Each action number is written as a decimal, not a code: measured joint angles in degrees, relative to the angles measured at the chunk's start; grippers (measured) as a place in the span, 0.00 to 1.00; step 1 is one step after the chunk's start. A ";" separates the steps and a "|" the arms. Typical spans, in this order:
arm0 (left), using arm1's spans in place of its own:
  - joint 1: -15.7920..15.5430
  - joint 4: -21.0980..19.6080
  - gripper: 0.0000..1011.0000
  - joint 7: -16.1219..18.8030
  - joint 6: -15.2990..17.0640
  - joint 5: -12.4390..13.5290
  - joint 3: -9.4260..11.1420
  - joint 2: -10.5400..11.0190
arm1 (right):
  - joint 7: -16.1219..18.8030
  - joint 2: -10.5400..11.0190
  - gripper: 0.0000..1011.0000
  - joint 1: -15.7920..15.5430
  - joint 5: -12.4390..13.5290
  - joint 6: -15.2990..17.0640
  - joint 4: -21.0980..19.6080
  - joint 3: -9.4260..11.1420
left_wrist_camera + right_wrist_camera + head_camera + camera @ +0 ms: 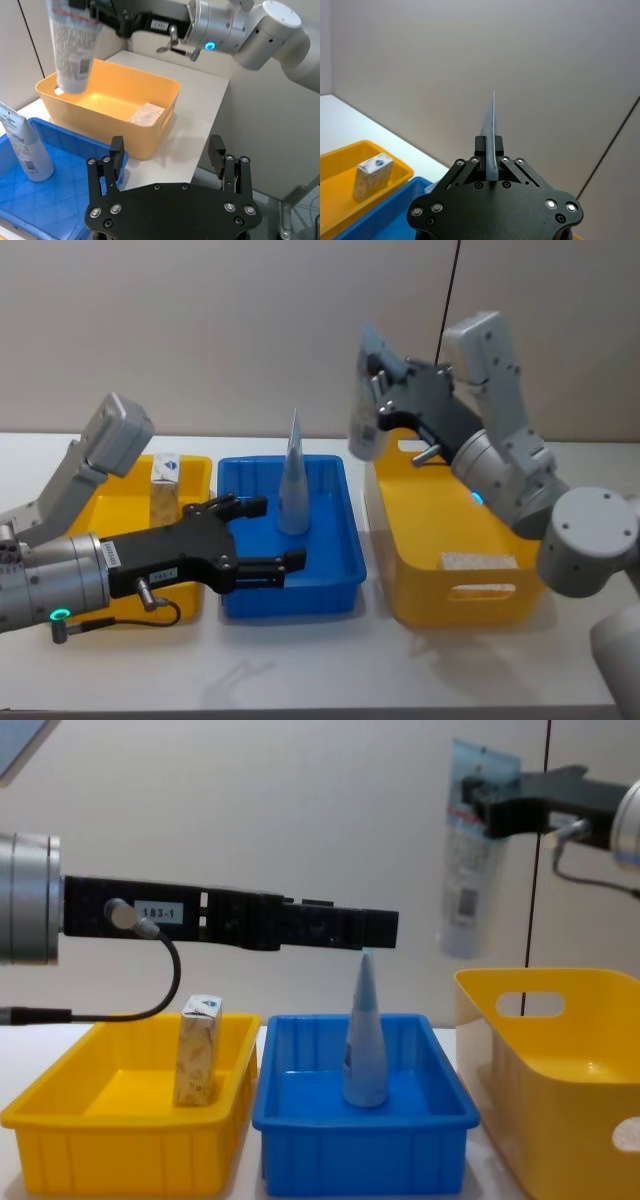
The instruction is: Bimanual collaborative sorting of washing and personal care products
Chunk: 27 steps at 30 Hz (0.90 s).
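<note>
A pale-blue tube [292, 485] stands upright, point up, in the blue tray [330, 585]; it shows too as the tube [365, 1045] and the tube [27, 147]. My right gripper [378, 390] is shut on a second tube [366, 405], which hangs cap down over the left end of the deep yellow bin [470, 590]. This held tube [473, 860] is well above the bin's rim, gripped near its flat end [492, 131]. My left gripper [275, 532] hovers open over the blue tray's front left. A whitish pack [165, 488] with beige print stands in the shallow yellow tray [195, 475].
Three containers stand in a row on the white table: shallow yellow tray on the left, blue tray in the middle, deep yellow bin [150, 90] on the right with a whitish printed pack lying in it. A wall [300, 810] stands close behind. Bare table lies in front.
</note>
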 joint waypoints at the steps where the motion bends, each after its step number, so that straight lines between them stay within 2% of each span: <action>1: 0.00 0.00 0.99 0.00 0.00 0.00 0.00 0.00 | -0.07 0.14 0.06 0.01 0.00 0.00 -0.13 0.21; 15: 0.00 0.00 0.99 0.00 0.00 0.00 0.00 0.00 | -1.18 2.51 0.06 -0.85 -0.84 0.87 -1.84 3.53; 27: 0.00 0.00 0.99 0.00 0.00 0.00 0.00 0.00 | -3.43 3.29 0.06 -3.18 -2.76 2.19 -0.57 5.37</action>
